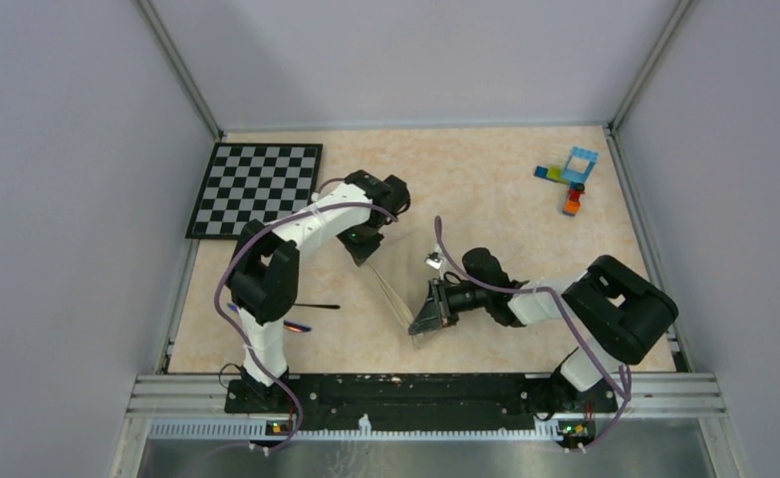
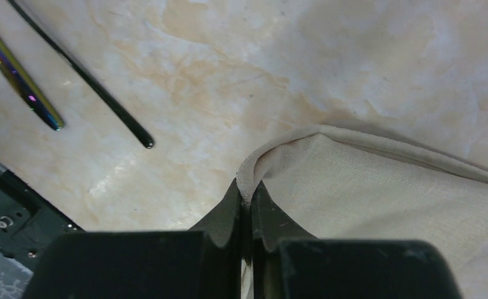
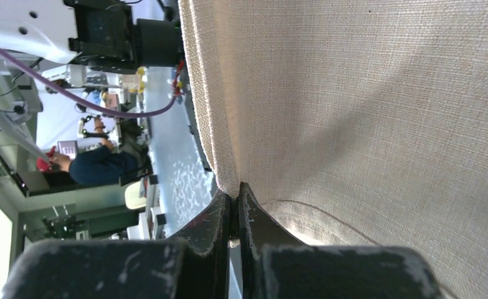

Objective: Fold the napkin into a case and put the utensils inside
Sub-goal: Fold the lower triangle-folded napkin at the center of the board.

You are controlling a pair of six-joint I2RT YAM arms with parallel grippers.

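Observation:
The cream-beige napkin [image 1: 398,276] hangs stretched between my two grippers above the middle of the table. My left gripper [image 1: 366,249] [image 2: 246,194] is shut on a folded edge of the napkin [image 2: 366,199], which drapes away to the right in the left wrist view. My right gripper [image 1: 431,313] [image 3: 234,194] is shut on another edge of the napkin [image 3: 353,112], and the cloth fills most of the right wrist view. Two utensils lie on the table beside the left arm: a thin black one [image 1: 316,306] [image 2: 85,78] and a rainbow-tinted one [image 1: 297,326] [image 2: 17,75]. No case shape shows.
A black-and-white chequered board [image 1: 256,189] lies at the back left. Small coloured toy bricks [image 1: 570,179] sit at the back right. The beige marbled table [image 1: 485,179] is fenced by grey walls. The left arm's base stands close to the utensils.

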